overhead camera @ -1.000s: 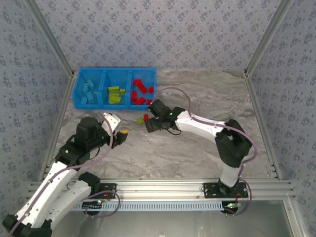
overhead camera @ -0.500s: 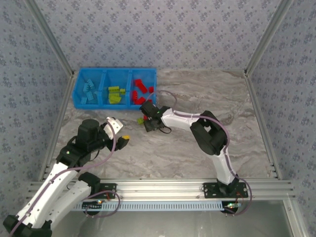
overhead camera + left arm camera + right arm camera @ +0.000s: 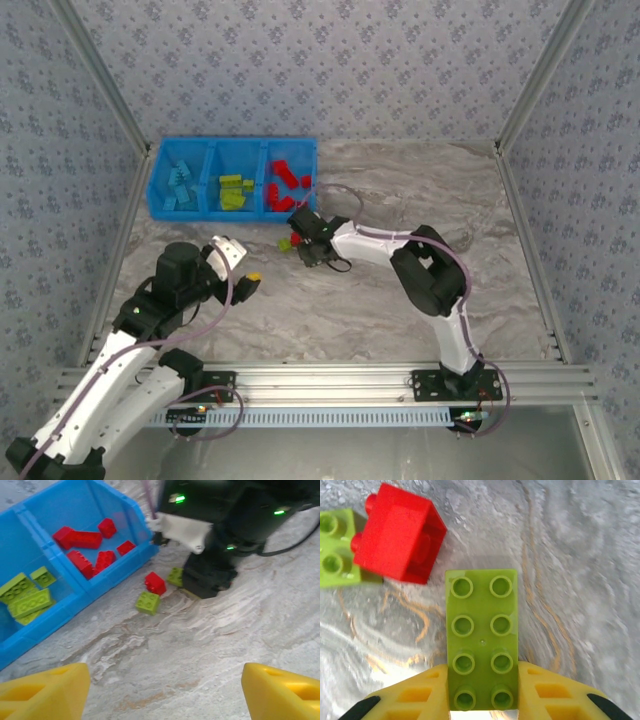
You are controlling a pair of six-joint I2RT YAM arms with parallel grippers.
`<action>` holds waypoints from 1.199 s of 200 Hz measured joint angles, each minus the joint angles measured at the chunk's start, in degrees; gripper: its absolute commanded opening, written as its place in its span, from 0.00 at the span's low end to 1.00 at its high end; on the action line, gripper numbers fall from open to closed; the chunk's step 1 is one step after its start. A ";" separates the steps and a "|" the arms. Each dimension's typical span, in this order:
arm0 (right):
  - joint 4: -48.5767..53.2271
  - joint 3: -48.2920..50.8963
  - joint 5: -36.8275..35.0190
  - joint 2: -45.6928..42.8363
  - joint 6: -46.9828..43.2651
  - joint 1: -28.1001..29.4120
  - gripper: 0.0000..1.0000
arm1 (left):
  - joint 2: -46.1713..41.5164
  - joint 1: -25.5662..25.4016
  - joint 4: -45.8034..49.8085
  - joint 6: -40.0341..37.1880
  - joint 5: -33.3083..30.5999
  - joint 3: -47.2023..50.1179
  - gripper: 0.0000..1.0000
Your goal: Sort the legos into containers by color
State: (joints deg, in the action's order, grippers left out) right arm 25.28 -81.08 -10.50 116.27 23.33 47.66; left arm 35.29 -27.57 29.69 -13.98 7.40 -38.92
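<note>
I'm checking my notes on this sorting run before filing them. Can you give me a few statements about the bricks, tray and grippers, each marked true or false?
1. The right gripper has its fingers against both long sides of a long green brick lying on the table. True.
2. The loose red brick lies inside the tray. False: it lies on the table outside the tray, next to the long green brick.
3. The left gripper holds a blue brick. False: its fingers are spread apart with nothing between them.
4. The tray's middle compartment holds green bricks. True.
</note>
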 measured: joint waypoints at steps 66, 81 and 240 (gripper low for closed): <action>-13.42 2.27 -0.66 -18.51 -2.97 8.24 0.24 | -3.61 9.81 -2.86 8.94 -12.85 0.00 0.87; -16.04 -3.32 -0.68 -15.54 -3.19 8.72 0.24 | -5.57 12.74 -3.15 9.79 -15.04 0.07 0.88; -17.31 -40.72 0.66 18.64 -10.14 2.08 0.54 | -9.31 13.70 -5.31 9.77 -17.07 1.73 0.89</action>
State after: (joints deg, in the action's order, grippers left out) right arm 7.97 -121.80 -9.85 134.91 13.19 49.74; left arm 25.98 -13.87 24.38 -4.21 -9.67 -37.19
